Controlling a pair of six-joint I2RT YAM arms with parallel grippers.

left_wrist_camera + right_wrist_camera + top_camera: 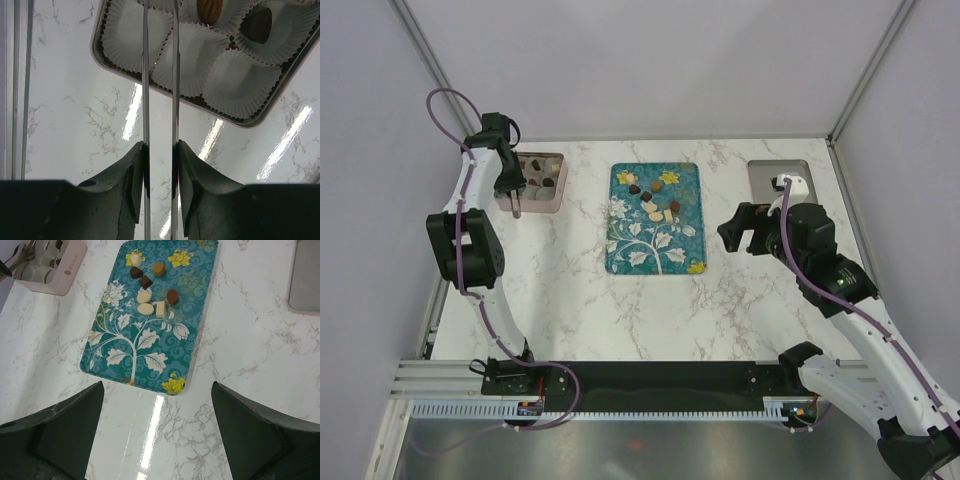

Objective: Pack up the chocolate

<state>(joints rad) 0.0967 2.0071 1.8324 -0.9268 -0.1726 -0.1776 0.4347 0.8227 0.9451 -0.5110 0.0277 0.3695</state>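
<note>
Left hand (161, 147) is clamping thin metal tongs (175, 75) over the pink cup-lined box (62, 277); right hand (156, 395) is hanging wide apart. Brown and cream chocolates (144, 296) are lying on the teal tray (195, 300); tips need centring over an empty cup.

A white marbled surface (580, 300) carries a teal tray (685, 250) at its centre, printed with a white tree and yellow flowers (180, 259). At ten o'clock from the tray stands a pale pink box (540, 208) lined with white fluted paper cups (235, 82). The thin metal tongs (145, 75) cross the box's rim. At two o'clock from the tray lies a flat grey lid (765, 180).
</note>
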